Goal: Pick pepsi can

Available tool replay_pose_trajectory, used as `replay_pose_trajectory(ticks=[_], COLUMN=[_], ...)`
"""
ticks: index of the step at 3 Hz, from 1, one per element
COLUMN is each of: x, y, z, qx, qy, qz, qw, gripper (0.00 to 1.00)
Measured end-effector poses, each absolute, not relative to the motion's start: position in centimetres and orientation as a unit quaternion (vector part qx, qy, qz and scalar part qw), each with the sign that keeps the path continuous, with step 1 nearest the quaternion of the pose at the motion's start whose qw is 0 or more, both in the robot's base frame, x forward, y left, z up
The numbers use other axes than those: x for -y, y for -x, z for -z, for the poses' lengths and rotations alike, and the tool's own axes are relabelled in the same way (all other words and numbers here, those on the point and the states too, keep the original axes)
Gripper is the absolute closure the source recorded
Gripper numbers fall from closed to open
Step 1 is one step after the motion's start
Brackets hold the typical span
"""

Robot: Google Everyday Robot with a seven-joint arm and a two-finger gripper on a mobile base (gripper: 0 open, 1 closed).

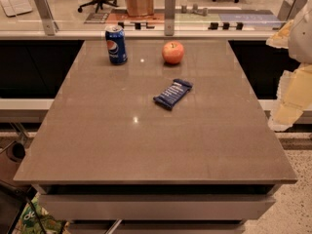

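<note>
The pepsi can [116,44] stands upright at the far left of the grey table [146,145]. It is blue with a silver top and a round red-white-blue logo. My gripper [288,101] hangs at the right edge of the view, beyond the table's right side and far from the can. It shows as pale white and yellowish parts, partly cut off by the frame. Nothing is seen in its hold.
A red apple [173,52] sits to the right of the can at the back. A flat dark-blue snack bar wrapper [172,93] lies near the table's middle. A glass partition with metal posts [169,11] runs along the far edge.
</note>
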State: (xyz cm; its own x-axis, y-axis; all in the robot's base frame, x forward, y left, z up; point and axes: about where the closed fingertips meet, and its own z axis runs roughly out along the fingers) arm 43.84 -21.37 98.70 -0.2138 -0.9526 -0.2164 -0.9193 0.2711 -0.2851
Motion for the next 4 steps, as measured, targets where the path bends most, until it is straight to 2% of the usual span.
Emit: replay_pose_trajectory(ticks=[1,2,4], x=[21.4,20.5,15.0], y=[-43.8,-45.2,-48.8], z=[-98.7,-99.2,-99.6], qx=[-0.778,-0.780,-0.774], qy=[0.602,0.589,0.545], qz=[0.047,0.036,-0.023], qw=[0.176,0.210,0.322], gripper=[0.00,0.00,0.00])
